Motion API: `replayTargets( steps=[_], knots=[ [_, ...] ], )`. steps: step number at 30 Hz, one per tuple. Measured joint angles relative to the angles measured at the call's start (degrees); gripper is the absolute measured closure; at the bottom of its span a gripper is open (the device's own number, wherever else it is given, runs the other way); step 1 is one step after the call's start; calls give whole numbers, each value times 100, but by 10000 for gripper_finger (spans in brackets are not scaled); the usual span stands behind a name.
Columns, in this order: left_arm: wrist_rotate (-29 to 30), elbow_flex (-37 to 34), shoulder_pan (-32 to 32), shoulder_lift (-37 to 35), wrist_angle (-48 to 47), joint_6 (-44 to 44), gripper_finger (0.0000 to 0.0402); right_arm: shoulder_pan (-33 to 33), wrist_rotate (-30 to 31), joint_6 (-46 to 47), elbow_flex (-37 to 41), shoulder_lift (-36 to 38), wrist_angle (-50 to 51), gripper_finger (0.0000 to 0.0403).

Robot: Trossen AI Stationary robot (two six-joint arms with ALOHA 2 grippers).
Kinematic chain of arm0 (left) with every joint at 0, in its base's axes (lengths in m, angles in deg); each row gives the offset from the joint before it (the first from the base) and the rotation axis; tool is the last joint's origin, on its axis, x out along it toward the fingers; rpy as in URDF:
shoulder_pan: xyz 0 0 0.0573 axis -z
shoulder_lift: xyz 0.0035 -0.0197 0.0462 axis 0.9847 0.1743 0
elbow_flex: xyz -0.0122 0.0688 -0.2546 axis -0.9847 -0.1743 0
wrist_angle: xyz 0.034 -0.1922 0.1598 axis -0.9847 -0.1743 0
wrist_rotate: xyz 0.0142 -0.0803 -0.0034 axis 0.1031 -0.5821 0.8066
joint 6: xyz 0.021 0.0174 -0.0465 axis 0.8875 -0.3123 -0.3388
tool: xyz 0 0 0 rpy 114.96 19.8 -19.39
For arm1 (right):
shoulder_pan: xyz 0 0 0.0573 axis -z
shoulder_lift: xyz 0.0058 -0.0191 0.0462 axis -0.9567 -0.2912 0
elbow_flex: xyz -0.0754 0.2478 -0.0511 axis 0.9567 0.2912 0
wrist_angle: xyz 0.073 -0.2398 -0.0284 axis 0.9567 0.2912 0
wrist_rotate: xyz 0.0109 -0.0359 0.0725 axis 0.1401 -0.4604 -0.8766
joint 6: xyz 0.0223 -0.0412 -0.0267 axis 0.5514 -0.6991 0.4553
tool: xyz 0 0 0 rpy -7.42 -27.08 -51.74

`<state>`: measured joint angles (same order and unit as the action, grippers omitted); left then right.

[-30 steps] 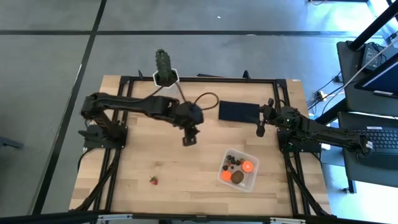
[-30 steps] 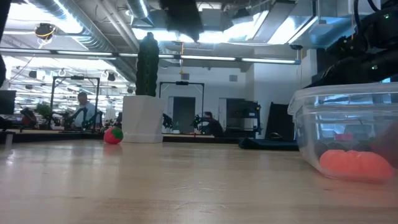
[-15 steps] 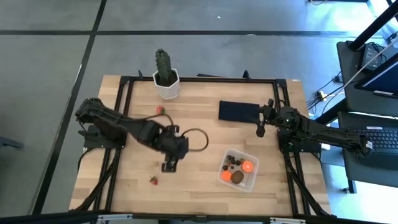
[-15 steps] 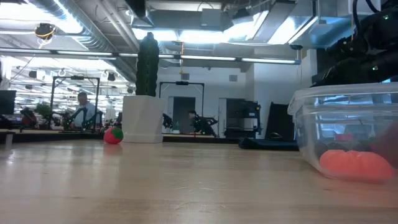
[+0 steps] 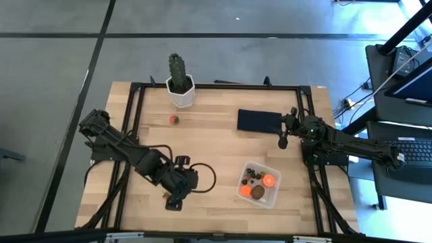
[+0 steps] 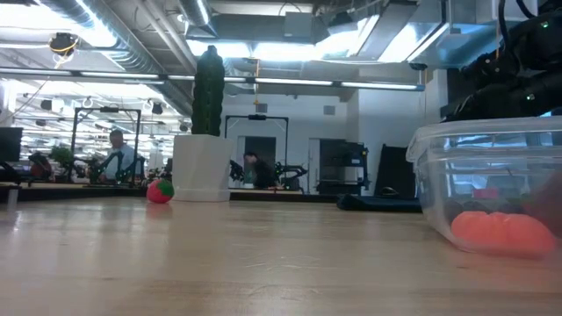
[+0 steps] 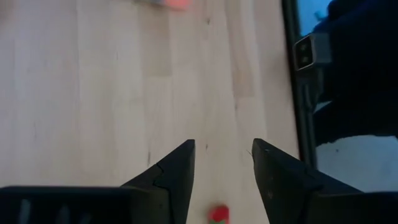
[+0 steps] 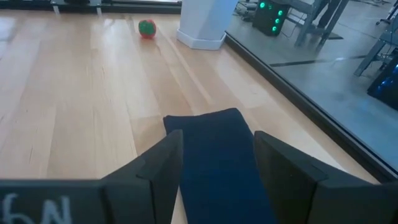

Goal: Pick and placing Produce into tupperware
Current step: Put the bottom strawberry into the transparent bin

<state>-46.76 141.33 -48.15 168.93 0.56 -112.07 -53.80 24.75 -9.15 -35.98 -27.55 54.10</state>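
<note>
The left gripper (image 5: 174,202) hangs raised at the table's (image 5: 223,152) six o'clock edge, its fingers (image 7: 169,174) parted with nothing clamped; the wrist view shows a small red strawberry (image 7: 218,214) on the wood right in the gap between them. To do this pick well, I would keep the berry centred, descend straight until the tips flank it, then close gently, since so small and round a fruit may squirt sideways. The clear tupperware (image 5: 259,184), already holding orange balls, a brown kiwi-like oval and dark berries, sits towards three o'clock from the gripper. A round red and green ball (image 5: 174,119) lies at twelve o'clock, near the potted cactus (image 5: 179,80). The right gripper (image 5: 283,141) waits, fingers apart, above the flat black rectangle (image 5: 257,121).
</note>
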Motion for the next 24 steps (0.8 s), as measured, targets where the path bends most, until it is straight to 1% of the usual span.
replayTargets(
  steps=[4, 7, 10, 13, 21, 24],
  knots=[
    [0, 0, 16, 0, 265, -26, 250, 1, 0, -1, 0, 2, -2, 205],
    [0, 0, -22, 0, 255, -6, 251, 0, 0, -1, 0, 0, 0, 205],
    [1, 0, -80, 0, 181, -67, 240, 1, 0, -1, 0, 0, 0, 205],
    [20, 0, -127, 0, 28, -142, 211, 0, 0, -1, 0, 0, -2, 205],
    [22, 0, -133, 24, -437, -334, 98, 1, 0, -12, 0, 2, -2, 205],
    [22, 0, -133, 35, -527, -480, 67, 1, 0, -22, 0, 1, -2, 205]
  ],
)
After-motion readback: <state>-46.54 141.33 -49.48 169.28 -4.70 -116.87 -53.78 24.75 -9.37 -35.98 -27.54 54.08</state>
